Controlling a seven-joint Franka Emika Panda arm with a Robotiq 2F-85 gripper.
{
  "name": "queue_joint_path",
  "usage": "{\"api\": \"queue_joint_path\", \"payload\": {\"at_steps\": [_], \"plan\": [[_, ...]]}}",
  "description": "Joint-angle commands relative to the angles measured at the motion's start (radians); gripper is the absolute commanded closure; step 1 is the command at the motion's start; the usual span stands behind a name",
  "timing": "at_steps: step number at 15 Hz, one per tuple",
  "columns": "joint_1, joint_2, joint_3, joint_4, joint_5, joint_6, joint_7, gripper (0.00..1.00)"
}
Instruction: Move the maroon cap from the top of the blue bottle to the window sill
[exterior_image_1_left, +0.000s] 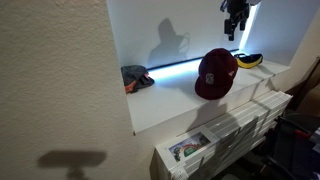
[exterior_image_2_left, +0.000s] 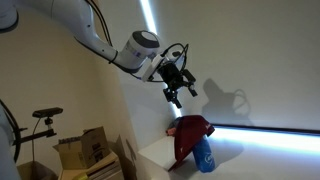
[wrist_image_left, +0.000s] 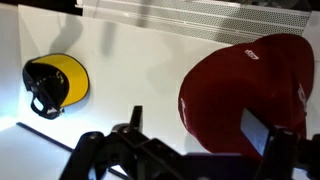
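Note:
The maroon cap (exterior_image_1_left: 215, 73) sits on top of the blue bottle (exterior_image_2_left: 203, 158) on the white window sill (exterior_image_1_left: 170, 100). The cap also shows in an exterior view (exterior_image_2_left: 189, 133) and fills the right of the wrist view (wrist_image_left: 250, 85). The bottle is hidden under the cap in the wrist view. My gripper (exterior_image_2_left: 180, 90) hangs open and empty in the air above the cap, well apart from it. It shows at the top of an exterior view (exterior_image_1_left: 235, 18). In the wrist view its two fingers (wrist_image_left: 197, 125) straddle the cap's left part from above.
A yellow and black cap (wrist_image_left: 55, 83) lies on the sill beyond the maroon cap, also in an exterior view (exterior_image_1_left: 248, 60). A grey cap (exterior_image_1_left: 136, 77) lies at the sill's other end. A white ribbed unit (exterior_image_1_left: 235, 125) stands below the sill. Cardboard boxes (exterior_image_2_left: 85, 150) sit on the floor.

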Motion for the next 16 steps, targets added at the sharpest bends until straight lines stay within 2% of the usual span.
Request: {"api": "queue_joint_path", "payload": {"at_steps": [1, 2, 3, 4, 7, 8, 13, 14, 16], "plan": [[-0.016, 0.048, -0.022, -0.006, 0.016, 0.142, -0.207, 0.0], [-0.018, 0.057, -0.027, -0.004, 0.041, 0.162, -0.277, 0.0], [0.026, 0.125, 0.02, 0.131, 0.13, -0.072, -0.14, 0.0], [-0.006, 0.055, -0.013, 0.014, 0.056, 0.08, -0.178, 0.0], [0.001, 0.067, -0.006, 0.033, 0.068, 0.058, -0.175, 0.0], [0.0, 0.071, -0.006, 0.022, 0.105, 0.117, -0.325, 0.0], [0.032, 0.209, 0.04, 0.087, 0.102, 0.275, -0.48, 0.0], [0.016, 0.142, 0.02, 0.044, 0.085, 0.24, -0.421, 0.0], [0.033, 0.189, 0.04, 0.064, 0.086, 0.263, -0.435, 0.0]]}}
